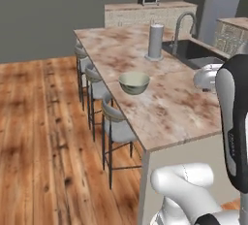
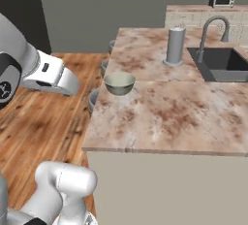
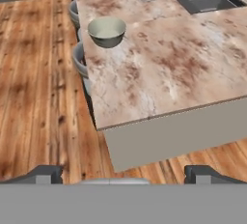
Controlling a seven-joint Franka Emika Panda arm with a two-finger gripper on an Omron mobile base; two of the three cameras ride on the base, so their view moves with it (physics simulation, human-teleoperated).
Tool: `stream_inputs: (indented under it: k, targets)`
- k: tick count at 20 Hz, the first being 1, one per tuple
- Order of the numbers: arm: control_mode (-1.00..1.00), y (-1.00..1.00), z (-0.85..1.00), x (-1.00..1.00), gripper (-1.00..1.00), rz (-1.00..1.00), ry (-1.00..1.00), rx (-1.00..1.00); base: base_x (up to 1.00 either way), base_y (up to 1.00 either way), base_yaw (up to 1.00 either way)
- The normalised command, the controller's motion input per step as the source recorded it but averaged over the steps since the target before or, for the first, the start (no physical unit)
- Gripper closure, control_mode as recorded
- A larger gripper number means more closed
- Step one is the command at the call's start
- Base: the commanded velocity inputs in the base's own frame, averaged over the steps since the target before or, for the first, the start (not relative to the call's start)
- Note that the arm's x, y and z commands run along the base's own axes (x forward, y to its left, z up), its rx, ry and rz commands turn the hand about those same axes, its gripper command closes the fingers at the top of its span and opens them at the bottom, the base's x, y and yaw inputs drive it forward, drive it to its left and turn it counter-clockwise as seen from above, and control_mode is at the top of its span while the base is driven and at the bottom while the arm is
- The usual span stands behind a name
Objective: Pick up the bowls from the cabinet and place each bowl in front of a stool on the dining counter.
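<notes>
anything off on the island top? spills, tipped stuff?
Nothing stands out. The glossy grey-green bowl sits upright near the stool-side edge of the pink-brown marbled dining counter; the grey cylindrical canister stands upright by the dark sink. No spills.

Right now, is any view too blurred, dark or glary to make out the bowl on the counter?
No: left base view shows the bowl evenly lit and a little soft; right base view shows it sharp enough on the counter, no glare; hand view shows it clear, rim pale.

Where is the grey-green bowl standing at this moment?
The bowl stands upright on the dining counter, near its stool-side edge, in front of the stools. The grey cylinder stands farther along toward the sink.
</notes>
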Motion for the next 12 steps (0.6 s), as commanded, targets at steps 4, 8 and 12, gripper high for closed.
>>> stream_inputs:
  k: [4,8,12]
  targets:
    - [1.00,0.00,0.00,0.00,-1.00,0.00,0.00,0.00,-0.44,-0.35,-0.59]
    - [1.00,0.00,0.00,0.00,-1.00,0.00,0.00,0.00,-0.03,-0.25,-0.75]
    - [1.00,0.00,0.00,0.00,-1.00,0.00,0.00,0.00,0.00,-0.27,-0.79]
